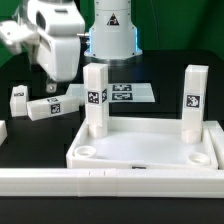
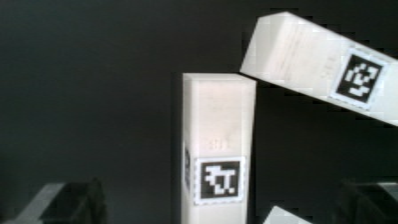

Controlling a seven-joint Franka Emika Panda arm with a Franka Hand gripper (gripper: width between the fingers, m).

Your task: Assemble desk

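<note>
Start from the desk top (image 1: 140,150), flat on the dark table (image 1: 35,145) low in the exterior view, with one standing leg (image 1: 95,100) and the other standing leg (image 1: 193,100) already upright in its far corners and a near socket (image 1: 88,151) bare. Read the step in hand, most likely, as fetching a third leg. Note the gripper (image 1: 55,72) hanging above the loose parts at the exterior view's left, jaws spread wide and holding nothing (in the wrist view, dark fingers (image 2: 63,200) at the edges, clear of every part). Aim for the centred leg (image 2: 217,130), lined up between the fingers. Come down square over its middle, close across the narrow faces, and keep away from the end where the slanted leg (image 2: 329,65) meets or overlaps it; cannot tell whether touching. Lift straight before swinging toward the tray, so as not to drag the neighbour along. Mind the rest: the long rail (image 1: 100,182) just in front of the tray, the marker board (image 1: 125,93) behind it, the lying leg (image 1: 45,108) near the first standing leg, and a small leg (image 1: 18,97) further to the exterior view's left. Expect the standing leg nearest the loose parts to crowd the carrying path.
</note>
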